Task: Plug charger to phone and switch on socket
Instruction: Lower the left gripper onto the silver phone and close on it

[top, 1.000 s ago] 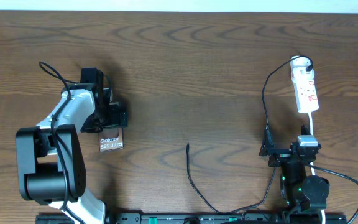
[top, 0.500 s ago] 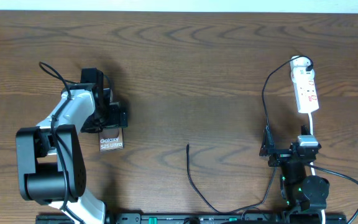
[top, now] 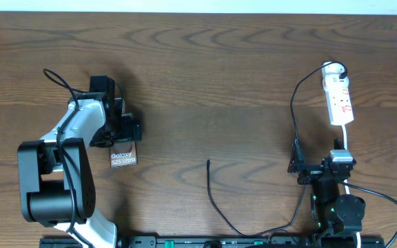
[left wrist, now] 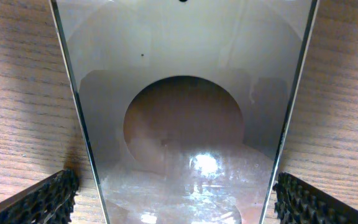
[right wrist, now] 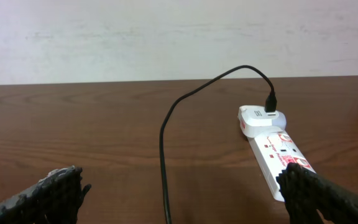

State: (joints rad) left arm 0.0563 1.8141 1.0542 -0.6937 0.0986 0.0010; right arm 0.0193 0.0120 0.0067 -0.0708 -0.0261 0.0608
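The phone (top: 123,159) lies flat on the table at the left, its "Galaxy" lettering showing. My left gripper (top: 119,131) is open and straddles the phone's far end. In the left wrist view the glossy phone (left wrist: 185,93) fills the space between the fingers of my left gripper (left wrist: 179,205), with a small gap on each side. The charger cable (top: 212,196) has its free tip near the table's middle. It runs along the front edge and up to the socket (top: 339,100) at the right. My right gripper (top: 320,167) is open and empty, with the cable (right wrist: 164,143) between its fingers and the socket (right wrist: 272,149) ahead.
The socket's white cord (top: 345,138) runs down toward my right arm. A thick black robot cable (top: 381,196) loops at the front right. The left arm's base (top: 131,242) stands at the front left.
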